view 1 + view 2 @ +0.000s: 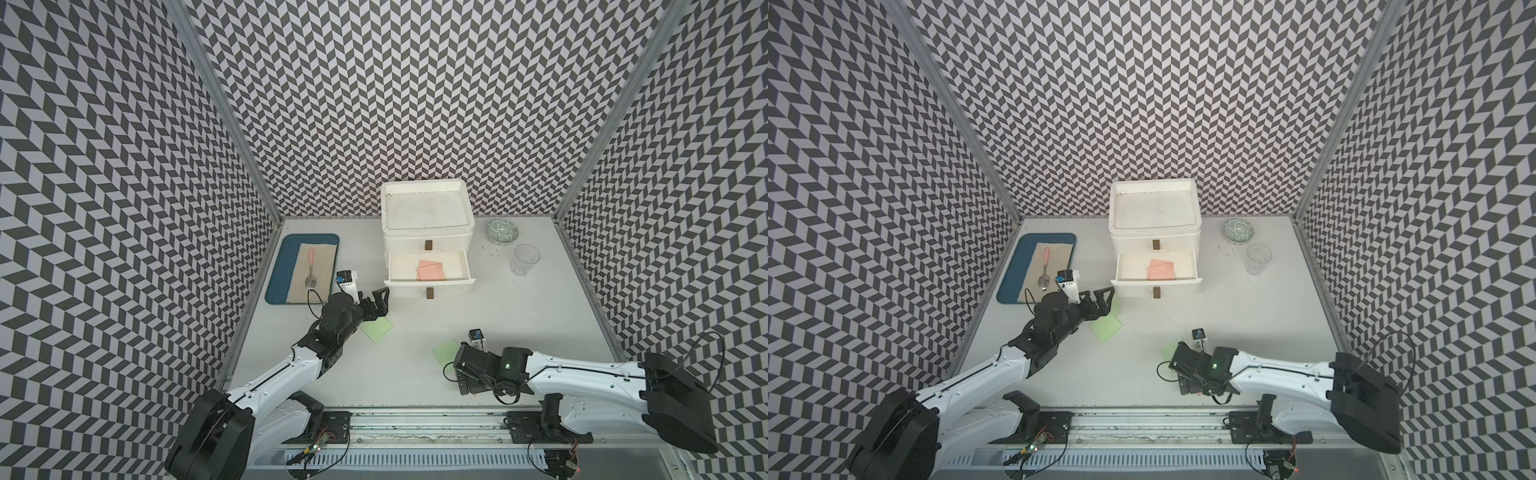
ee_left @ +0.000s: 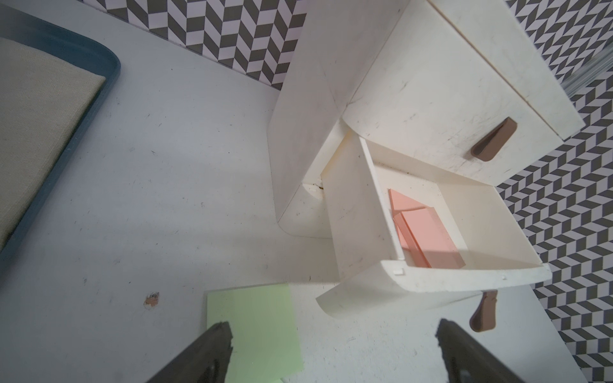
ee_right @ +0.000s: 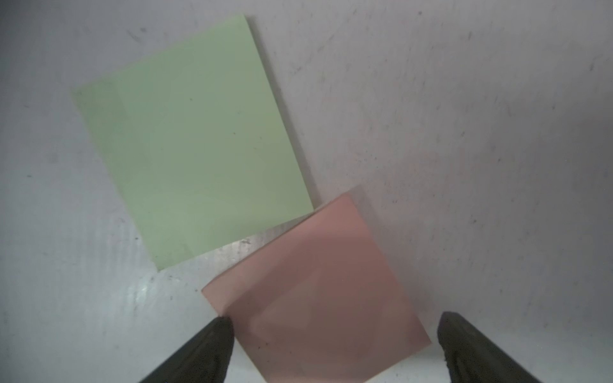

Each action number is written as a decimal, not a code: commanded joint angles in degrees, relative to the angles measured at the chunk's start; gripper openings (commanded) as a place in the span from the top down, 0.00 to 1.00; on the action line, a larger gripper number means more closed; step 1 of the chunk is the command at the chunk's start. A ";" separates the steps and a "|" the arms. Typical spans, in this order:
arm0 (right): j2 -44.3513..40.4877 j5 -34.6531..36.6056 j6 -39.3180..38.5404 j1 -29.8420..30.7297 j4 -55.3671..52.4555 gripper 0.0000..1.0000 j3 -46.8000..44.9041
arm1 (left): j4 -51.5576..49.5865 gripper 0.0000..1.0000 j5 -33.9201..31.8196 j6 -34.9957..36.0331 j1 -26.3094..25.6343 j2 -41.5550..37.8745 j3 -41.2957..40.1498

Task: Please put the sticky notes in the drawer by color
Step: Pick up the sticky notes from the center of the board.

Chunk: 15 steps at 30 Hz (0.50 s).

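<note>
Overlapping salmon pink sticky notes point(image 1: 431, 270) lie in the open bottom drawer point(image 1: 430, 282) of the white chest point(image 1: 405, 241) at the back of the bench point(image 1: 519, 324). Nearer me, another pink note point(image 3: 318, 291) lies flat beside a green note point(image 3: 195, 142) under the right gripper point(image 3: 335, 321), which is spread wide and empty. The left gripper point(image 2: 333, 328), equally wide and empty, hovers over a second green note point(image 2: 252, 331) just before the chest.

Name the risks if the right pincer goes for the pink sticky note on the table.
1. The thin salmon pink paper sticky note lies flat under the open right pincer, which may slide across the note without lifting it.
2. The light green paper sticky note lies close beside the pink one and could get dragged along.
</note>
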 commanded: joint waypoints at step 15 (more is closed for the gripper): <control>5.17 -8.10 -1.54 6.20 9.36 0.00 1.08 | -0.53 0.00 -0.66 0.85 0.21 0.44 1.25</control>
